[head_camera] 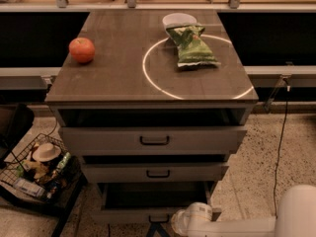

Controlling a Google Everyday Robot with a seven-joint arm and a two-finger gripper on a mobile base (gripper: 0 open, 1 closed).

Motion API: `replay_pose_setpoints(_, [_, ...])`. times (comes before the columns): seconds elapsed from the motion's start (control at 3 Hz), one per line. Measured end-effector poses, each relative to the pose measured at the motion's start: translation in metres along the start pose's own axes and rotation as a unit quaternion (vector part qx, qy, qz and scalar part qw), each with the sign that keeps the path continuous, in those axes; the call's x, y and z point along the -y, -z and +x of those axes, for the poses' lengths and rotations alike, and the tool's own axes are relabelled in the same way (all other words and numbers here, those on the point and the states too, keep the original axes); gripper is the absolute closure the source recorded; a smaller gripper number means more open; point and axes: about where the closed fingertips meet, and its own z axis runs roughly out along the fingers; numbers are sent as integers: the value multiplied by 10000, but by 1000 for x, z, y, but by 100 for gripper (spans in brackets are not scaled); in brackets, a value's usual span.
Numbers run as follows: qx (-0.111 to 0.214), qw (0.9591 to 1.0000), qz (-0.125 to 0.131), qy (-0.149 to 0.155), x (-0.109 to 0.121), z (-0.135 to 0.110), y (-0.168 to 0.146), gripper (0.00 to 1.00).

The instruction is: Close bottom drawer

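The bottom drawer (148, 201) of the grey-brown cabinet stands pulled out, its low front (133, 215) near the picture's lower edge with a black handle (159, 218). My gripper (157, 228) sits just below that front at the handle, at the end of the white arm (222, 223) that comes in from the lower right. The middle drawer (155, 173) and the taller top drawer (153, 140) above are slightly out.
On the cabinet top (113, 83) lie a red apple (82, 50), a green chip bag (191, 46) and a white bowl (179, 19). A wire basket (37, 174) of items stands on the floor at the left. A cable (282, 127) hangs at the right.
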Motion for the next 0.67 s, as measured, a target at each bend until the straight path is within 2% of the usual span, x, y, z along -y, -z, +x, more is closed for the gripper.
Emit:
replay_pose_setpoints(0.33, [141, 9995, 175, 225, 34, -16, -6, 100])
replay_pose_setpoints(0.67, [143, 9995, 176, 226, 34, -15, -6, 100])
